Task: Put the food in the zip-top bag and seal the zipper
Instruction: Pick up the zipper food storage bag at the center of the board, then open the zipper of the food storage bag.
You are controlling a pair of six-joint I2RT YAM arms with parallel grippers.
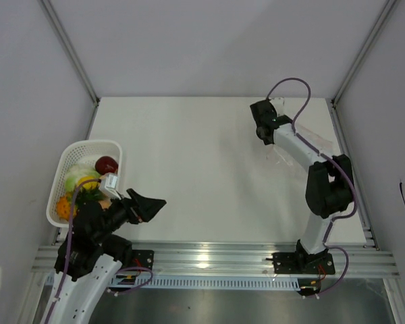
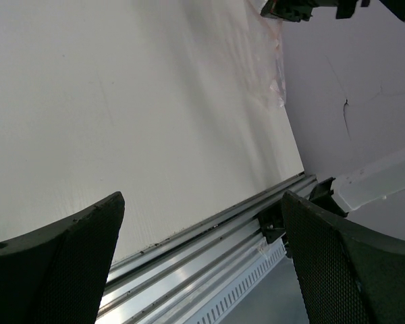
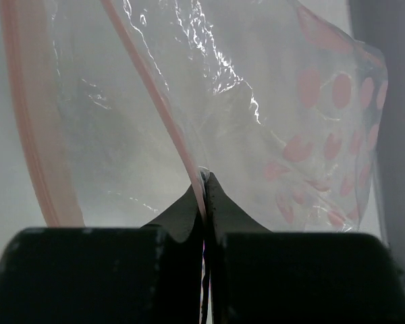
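Observation:
The food (image 1: 88,177), a dark red apple, a pale green leafy piece and yellow and orange pieces, lies in the white lattice basket (image 1: 66,162) at the left. The clear zip-top bag (image 1: 304,145) lies at the far right under my right arm; it also shows in the right wrist view (image 3: 256,121) with pink dots. My right gripper (image 3: 204,179) is shut on the pinkish-red zipper (image 3: 163,101) at the bag's mouth. My left gripper (image 1: 152,204) is open and empty near the front edge, right of the basket. In the left wrist view its fingers (image 2: 67,263) frame bare table.
Metal rails (image 1: 216,256) run along the table's near edge. White walls close in the back and both sides. The right arm's base (image 1: 304,260) stands on the rail at the front right.

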